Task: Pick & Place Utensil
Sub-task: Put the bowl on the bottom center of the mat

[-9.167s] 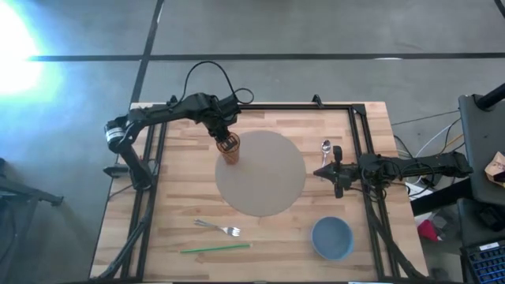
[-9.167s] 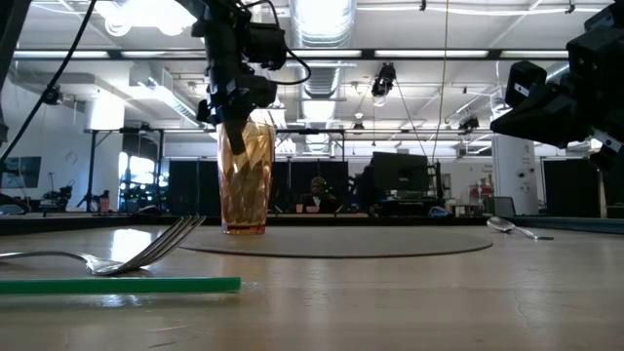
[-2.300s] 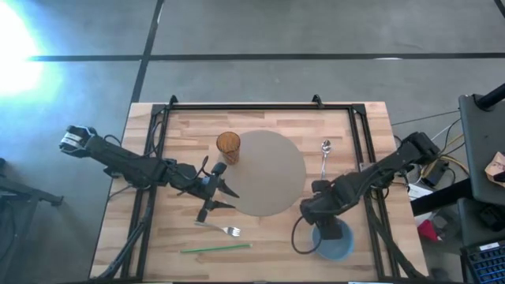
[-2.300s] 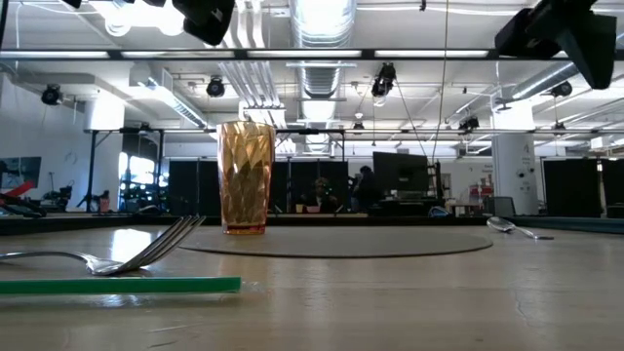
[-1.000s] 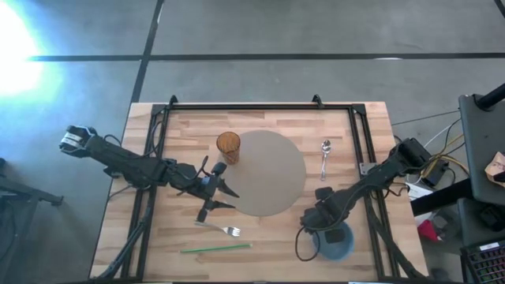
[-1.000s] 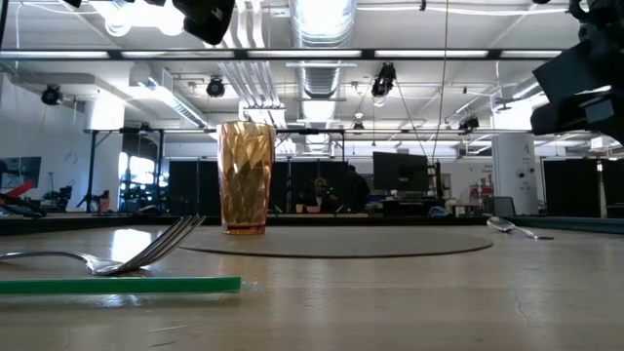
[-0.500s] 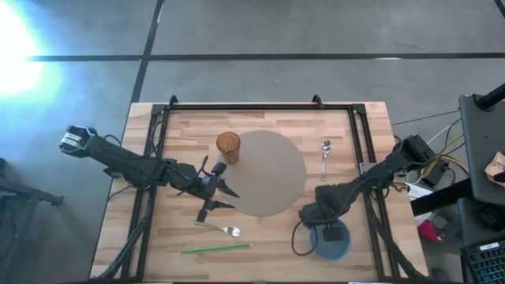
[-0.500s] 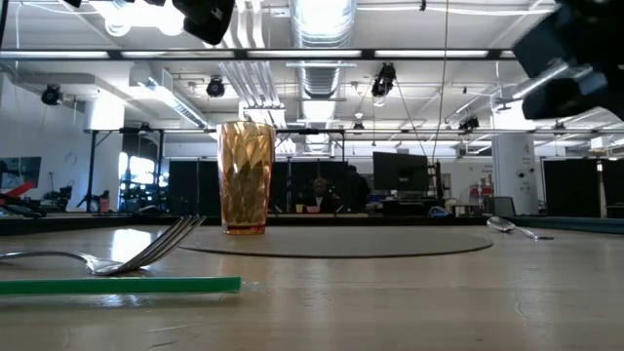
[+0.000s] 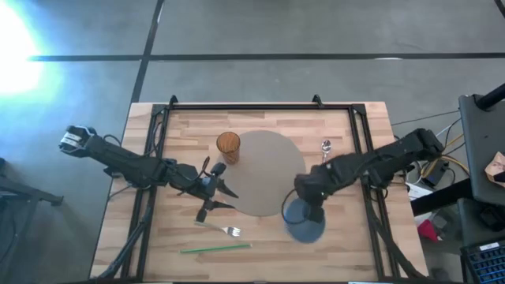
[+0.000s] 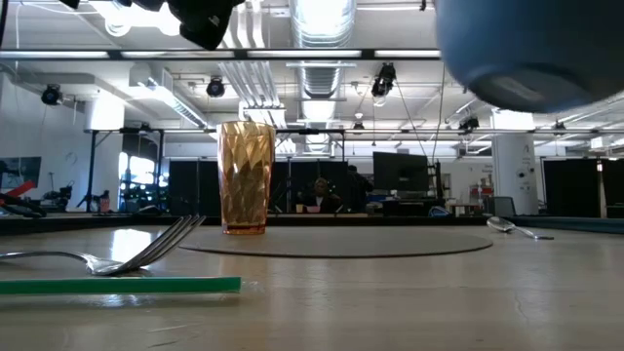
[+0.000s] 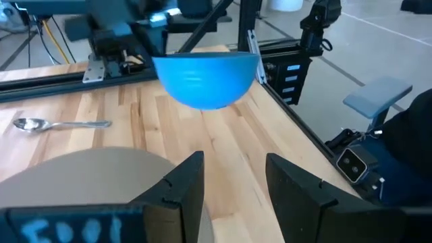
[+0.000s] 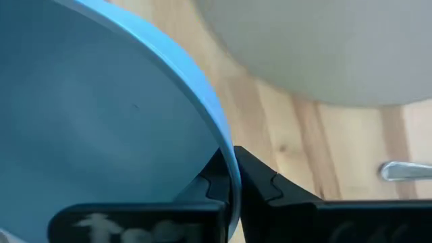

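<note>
My right gripper point(image 9: 309, 210) is shut on the blue bowl point(image 9: 300, 229). It holds the bowl in the air over the table's near middle, just off the near right edge of the round grey mat point(image 9: 264, 172). The bowl shows high up in the low view point(image 10: 531, 58) and opening-up in the left wrist view point(image 11: 202, 77). My left gripper point(image 9: 215, 197) hangs open by the mat's left edge, above the table. A fork point(image 9: 221, 229) and a green straw point(image 9: 215, 248) lie near it. A spoon point(image 9: 324, 150) lies to the right of the mat. My right gripper pinches the bowl's rim point(image 12: 219, 135), with one finger point(image 12: 209, 183) inside the bowl and the other finger point(image 12: 263, 181) outside its wall. The fingers come from above, pointing down. The bowl is lifted clear of the table, opening upward.
An amber glass point(image 9: 228, 146) stands at the mat's far left edge. Black rails point(image 9: 359, 134) run along the table's left, right and far sides. Bare wood point(image 9: 355, 244) shows at the near right of the table.
My right gripper has risen from the table's near right and moved left toward the mat, taking the blue bowl with it. The bowl is now lifted clear and shows at the top of the low view.
</note>
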Motion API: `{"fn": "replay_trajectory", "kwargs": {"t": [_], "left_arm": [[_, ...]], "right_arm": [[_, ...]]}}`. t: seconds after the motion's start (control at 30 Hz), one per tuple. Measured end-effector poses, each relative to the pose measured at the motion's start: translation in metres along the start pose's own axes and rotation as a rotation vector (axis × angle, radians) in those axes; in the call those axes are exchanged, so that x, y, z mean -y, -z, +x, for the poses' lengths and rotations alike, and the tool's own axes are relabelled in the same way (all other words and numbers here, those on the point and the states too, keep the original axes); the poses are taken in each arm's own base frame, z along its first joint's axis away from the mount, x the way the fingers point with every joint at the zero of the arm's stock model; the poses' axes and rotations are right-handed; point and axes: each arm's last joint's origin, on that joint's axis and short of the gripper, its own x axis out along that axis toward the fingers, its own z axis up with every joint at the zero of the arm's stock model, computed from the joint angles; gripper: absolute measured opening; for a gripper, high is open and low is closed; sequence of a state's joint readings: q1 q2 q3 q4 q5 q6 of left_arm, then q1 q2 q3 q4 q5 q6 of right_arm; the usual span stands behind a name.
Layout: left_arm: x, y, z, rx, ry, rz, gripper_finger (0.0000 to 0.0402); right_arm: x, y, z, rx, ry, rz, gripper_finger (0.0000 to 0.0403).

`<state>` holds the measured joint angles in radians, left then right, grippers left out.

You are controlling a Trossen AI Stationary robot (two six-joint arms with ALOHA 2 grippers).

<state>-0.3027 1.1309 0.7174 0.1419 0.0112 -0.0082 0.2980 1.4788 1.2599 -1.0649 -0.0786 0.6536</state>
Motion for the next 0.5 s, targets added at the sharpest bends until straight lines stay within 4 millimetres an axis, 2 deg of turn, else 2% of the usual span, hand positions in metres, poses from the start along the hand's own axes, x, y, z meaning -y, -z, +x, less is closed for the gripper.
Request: {"fn": "replay_trajectory", "kwargs": {"t": [0.27, 0.5], "left_arm": [[0.000, -0.003, -0.008, 0.002, -0.013, -0.003, 0.0151], [0.000, -0.002, -0.011, -0.014, -0.013, -0.004, 0.0151]], "right_arm": [[0.014, -0.031, -0.025, 0.137, 0.011, 0.143, 0.0008], [0.041, -0.053, -0.042, 0.224, 0.023, 0.322, 0.0008]]}}
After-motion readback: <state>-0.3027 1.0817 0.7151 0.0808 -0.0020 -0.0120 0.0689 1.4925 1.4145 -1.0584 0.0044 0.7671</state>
